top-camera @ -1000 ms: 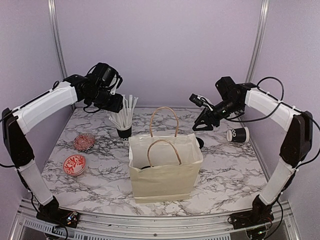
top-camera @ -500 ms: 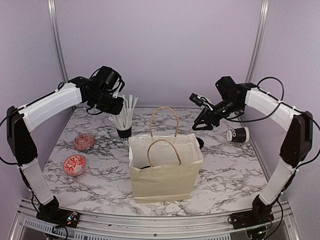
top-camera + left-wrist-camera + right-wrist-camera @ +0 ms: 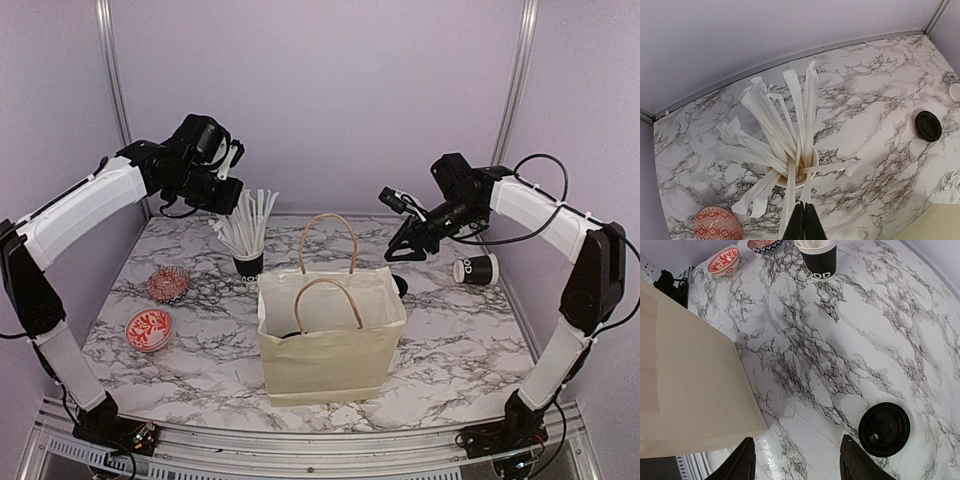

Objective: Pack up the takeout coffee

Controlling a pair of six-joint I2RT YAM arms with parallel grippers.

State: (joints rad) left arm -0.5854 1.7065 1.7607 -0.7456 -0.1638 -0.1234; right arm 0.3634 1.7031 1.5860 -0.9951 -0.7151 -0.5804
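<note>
While the left gripper (image 3: 804,224) hangs high over the straw cup (image 3: 796,176) with its jaws pressed flat together, the right gripper (image 3: 797,462) is parted at a middling spread, with only bare marble between its fingers. The coffee cup (image 3: 477,268) lies on its side near the right edge of the table (image 3: 450,340). Its pale round end is turned toward the bag (image 3: 330,335), and it is well apart from both grippers. The lid (image 3: 884,429) is off and lies flat on the marble just behind the bag's right rear corner, between bag and cup. In the right wrist view it sits just beside one fingertip. The bag stands upright at mid-table, mouth open and handles up. The straw cup stands upright behind the bag's left side, its straws (image 3: 785,125) fanning out. Two red patterned bowls (image 3: 149,328) sit near the table's left edge, close to each other.
</note>
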